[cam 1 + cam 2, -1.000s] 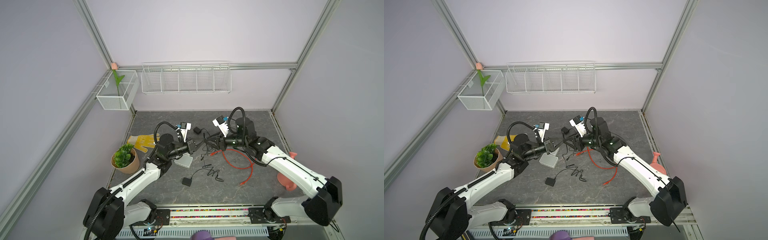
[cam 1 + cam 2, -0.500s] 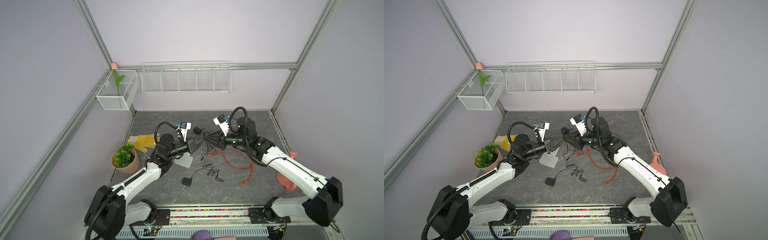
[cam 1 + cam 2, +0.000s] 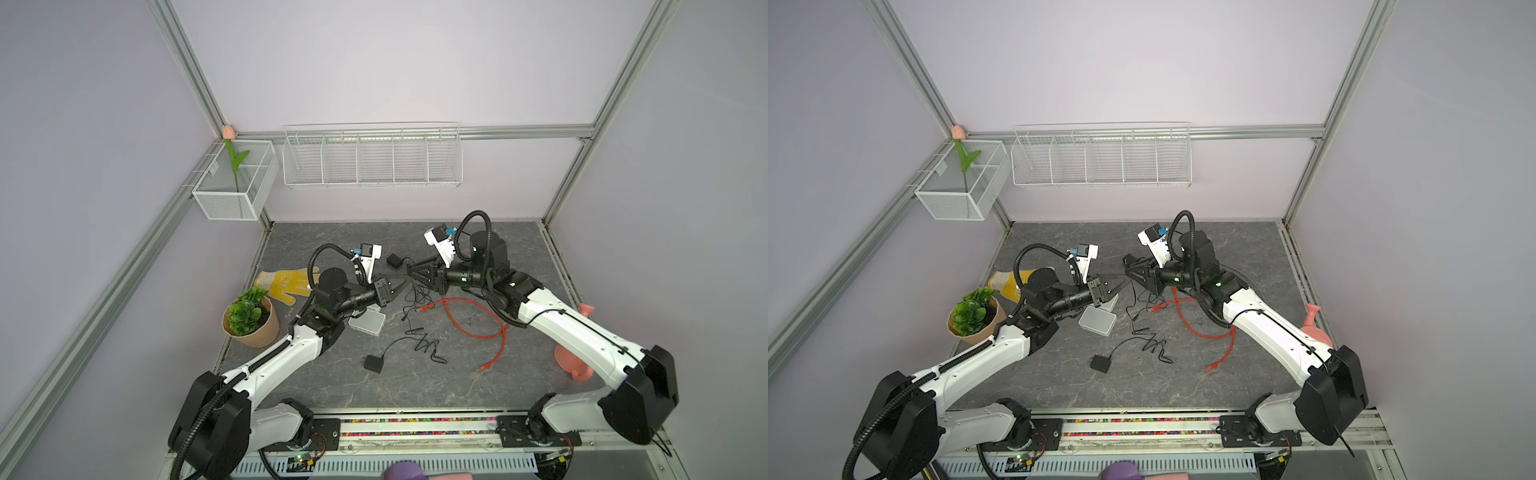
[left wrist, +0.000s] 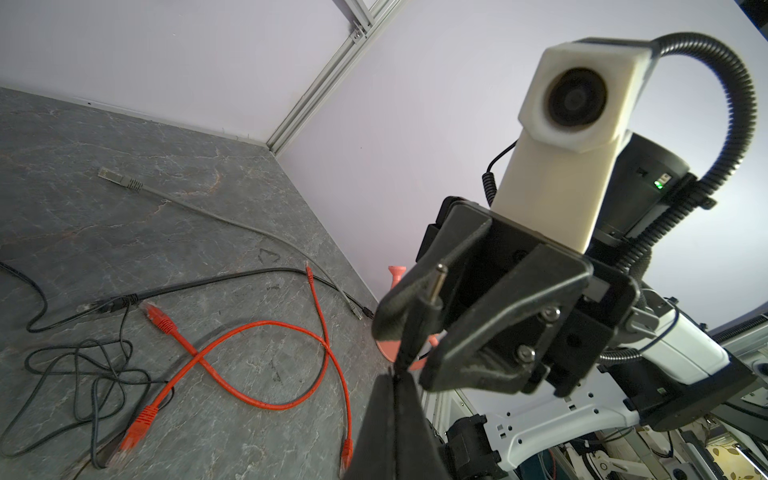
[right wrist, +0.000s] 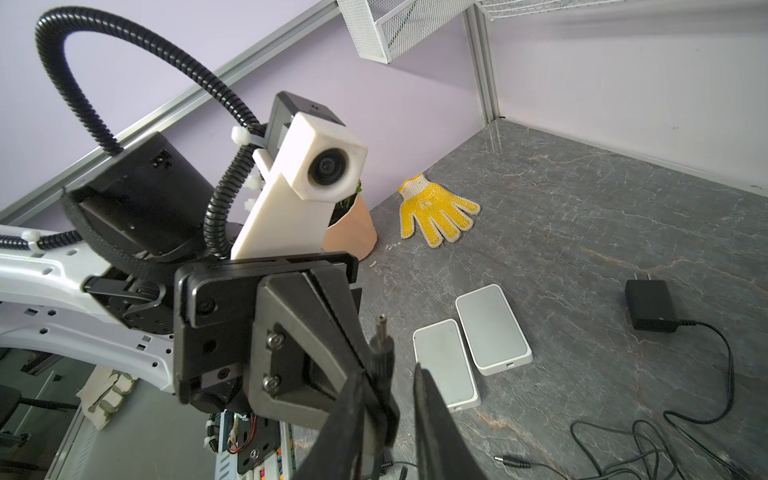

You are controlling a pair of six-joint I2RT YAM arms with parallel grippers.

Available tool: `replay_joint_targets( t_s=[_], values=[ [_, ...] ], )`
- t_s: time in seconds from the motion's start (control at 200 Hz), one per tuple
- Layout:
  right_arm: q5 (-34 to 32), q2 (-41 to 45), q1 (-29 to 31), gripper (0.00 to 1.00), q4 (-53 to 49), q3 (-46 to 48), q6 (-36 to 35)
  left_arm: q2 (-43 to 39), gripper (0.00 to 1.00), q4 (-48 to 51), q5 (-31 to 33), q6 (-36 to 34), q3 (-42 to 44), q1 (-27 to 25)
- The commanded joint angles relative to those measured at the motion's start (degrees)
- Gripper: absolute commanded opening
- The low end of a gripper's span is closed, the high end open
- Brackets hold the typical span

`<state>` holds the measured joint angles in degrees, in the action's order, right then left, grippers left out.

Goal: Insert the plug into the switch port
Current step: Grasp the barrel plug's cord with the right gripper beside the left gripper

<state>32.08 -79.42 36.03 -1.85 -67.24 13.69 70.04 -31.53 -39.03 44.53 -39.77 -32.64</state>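
A black barrel plug with a metal tip is held above the table between both arms. My left gripper is shut on the plug's base, where its thin black cable leaves. My right gripper stands around the plug, jaws narrowly apart, with a gap on one side. In both top views the left gripper and right gripper meet tip to tip. Two flat white switch boxes lie side by side on the table below. One switch shows in both top views.
Black adapters trail tangled thin cables. A red network cable loops at centre right. A yellow glove and a potted plant sit at left. A pink object is behind the right arm. A loose plug lies on the table.
The right gripper's jaws have drawn closer together around the plug. Both arms have hardly shifted, and the left gripper has stayed shut.
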Motion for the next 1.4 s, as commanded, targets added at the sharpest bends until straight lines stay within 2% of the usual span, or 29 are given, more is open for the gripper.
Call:
replay_joint_targets(
  t_s=[0.0,0.525,0.915,0.995,1.29,1.395],
  values=[
    [-0.44,-0.4,-0.28,0.24,2.32,-1.28,0.32,-1.18,0.0,-1.94,-0.26,0.47,0.98,-0.14],
    [1.49,-0.82,-0.28,0.22,2.76,-1.27,0.46,-1.06,0.0,-2.86,-0.35,1.22,0.83,-0.17],
    [2.9,-1.2,-0.26,0.12,4.56,-1.31,1.25,-0.48,0.0,-4.01,-1.4,1.87,0.75,-0.18],
    [3.08,-1.22,-0.27,0.06,4.41,-1.39,1.24,-0.52,0.0,-4.06,-1.57,1.87,0.77,-0.15],
    [2.42,-0.52,-0.31,0.07,3.0,-1.51,0.64,-1.13,0.0,-3.24,-1.47,1.54,0.83,0.04],
    [2.14,-0.48,-0.34,0.18,1.18,-2.1,-0.27,-1.4,0.0,-2.91,-1.19,1.35,0.94,0.12]
  ],
)
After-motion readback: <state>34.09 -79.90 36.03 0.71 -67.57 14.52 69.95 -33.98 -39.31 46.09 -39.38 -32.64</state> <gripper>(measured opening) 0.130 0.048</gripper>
